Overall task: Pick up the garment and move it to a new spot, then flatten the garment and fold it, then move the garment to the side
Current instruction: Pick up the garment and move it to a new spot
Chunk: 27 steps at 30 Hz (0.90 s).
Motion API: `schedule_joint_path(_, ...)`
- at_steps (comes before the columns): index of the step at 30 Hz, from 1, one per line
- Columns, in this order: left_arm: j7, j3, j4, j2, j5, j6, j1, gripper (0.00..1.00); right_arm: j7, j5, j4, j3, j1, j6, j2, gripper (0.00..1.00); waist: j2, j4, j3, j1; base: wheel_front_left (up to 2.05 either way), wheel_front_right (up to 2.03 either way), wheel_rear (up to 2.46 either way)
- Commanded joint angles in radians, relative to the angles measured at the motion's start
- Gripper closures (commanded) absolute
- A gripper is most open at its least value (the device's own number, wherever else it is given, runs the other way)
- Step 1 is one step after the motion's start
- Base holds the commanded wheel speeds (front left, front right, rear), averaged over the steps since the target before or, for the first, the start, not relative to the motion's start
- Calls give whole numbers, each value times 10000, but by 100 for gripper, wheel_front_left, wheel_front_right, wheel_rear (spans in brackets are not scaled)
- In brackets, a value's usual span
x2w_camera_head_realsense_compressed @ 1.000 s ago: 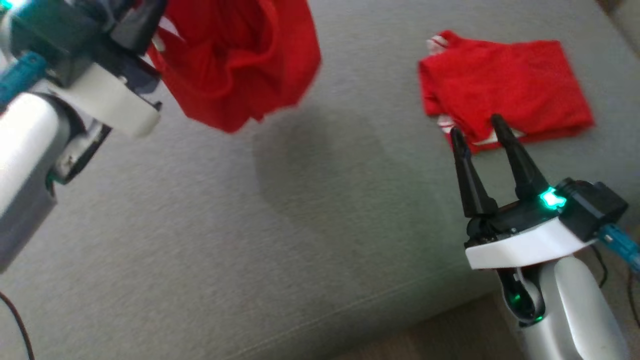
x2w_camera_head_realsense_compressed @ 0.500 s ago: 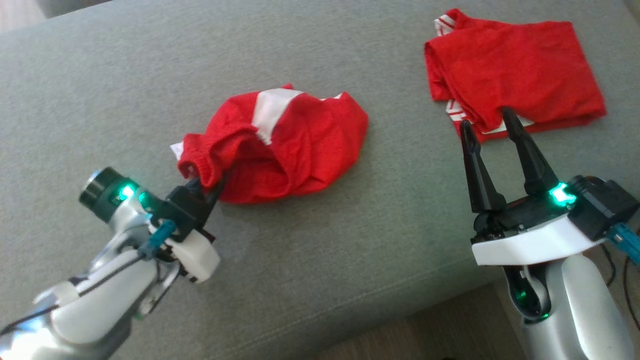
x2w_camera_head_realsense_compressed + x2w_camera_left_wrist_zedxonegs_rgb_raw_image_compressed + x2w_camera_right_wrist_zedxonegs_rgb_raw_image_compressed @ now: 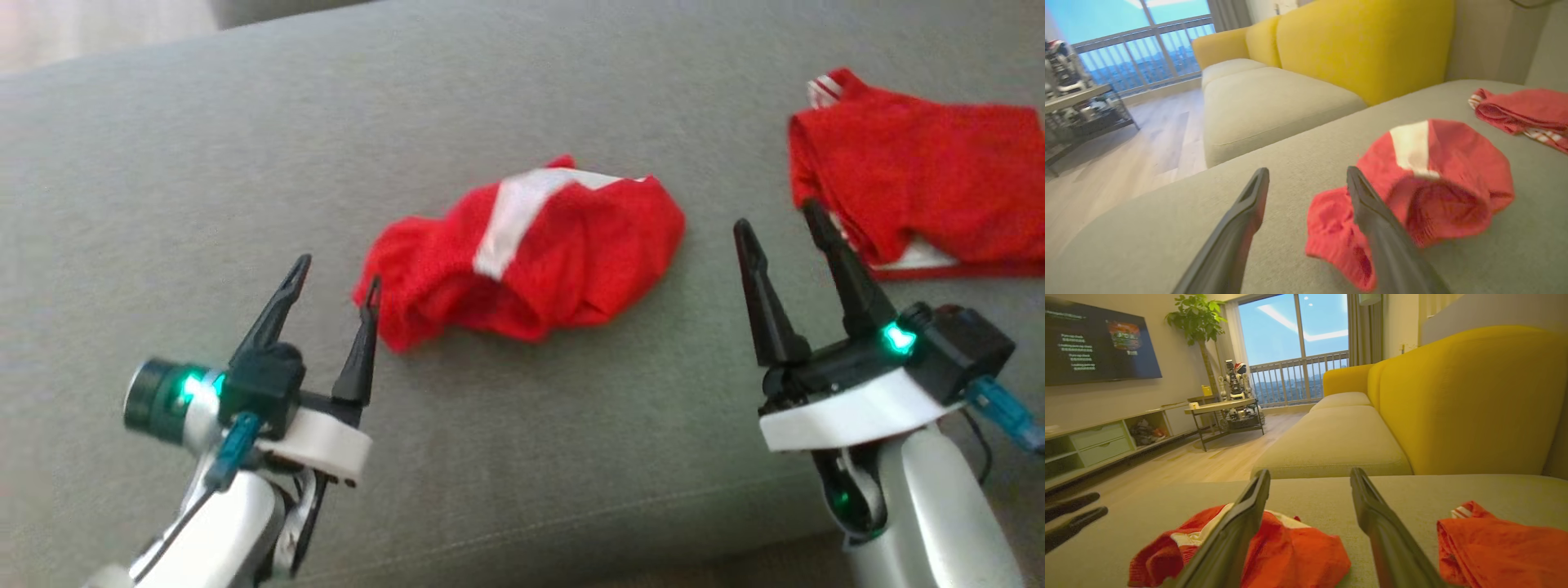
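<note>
A crumpled red garment (image 3: pixel 522 253) with a white stripe lies in a heap on the grey sofa cushion (image 3: pixel 506 425). My left gripper (image 3: pixel 340 273) stands open just left of the heap, its right finger beside the cloth's edge and nothing between the fingers. In the left wrist view the garment (image 3: pixel 1437 179) lies to the right of my open left gripper (image 3: pixel 1307 171). My right gripper (image 3: pixel 774 216) is open and empty, to the right of the heap. From the right wrist view the garment (image 3: pixel 1294 551) sits low left behind my right gripper (image 3: pixel 1310 473).
A second red garment (image 3: pixel 922 196), folded flat, lies at the right of the cushion, just beyond my right fingertips. Yellow back cushions (image 3: pixel 1363 45) rise behind the seat. The cushion's front edge (image 3: pixel 571 523) runs near my arms. Wooden floor and a low table (image 3: pixel 1224 410) lie beyond.
My left gripper has opened and let go of the garment, which now rests as a heap on the cushion, and has drawn back from it. The head camera has shifted. My right gripper stays open.
</note>
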Motion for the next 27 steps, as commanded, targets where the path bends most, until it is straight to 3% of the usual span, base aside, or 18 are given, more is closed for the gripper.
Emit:
schedule_joint_path(1,-119,726,-501,11,-81,146,-83,0,-92,-82,-223,250,52,-4,30,0,0,525,-384,1,0,0,0)
schedule_joint_path(7,-119,2365,-1636,-1117,-182,773,1651,0,-92,-156,175,336,395,-4,30,0,0,1305,-1005,1,0,0,0)
schedule_joint_path(12,-119,3405,-2223,-1978,-152,978,3088,0,-92,-142,503,283,863,-4,30,0,0,1782,-1609,1,0,0,0)
schedule_joint_path(16,-120,3891,-2514,-2445,-25,839,4130,0,-92,-150,736,280,1294,-4,30,0,0,1937,-1952,1,0,0,0)
schedule_joint_path(19,-120,4057,-2617,-2484,669,739,4687,0,-92,-280,876,317,1535,-4,30,0,0,1999,-2074,1,0,0,0)
schedule_joint_path(27,-120,4467,-2583,-3064,1447,38,5191,0,-92,-443,787,21,1913,-4,30,0,0,2153,-2248,1,0,0,0)
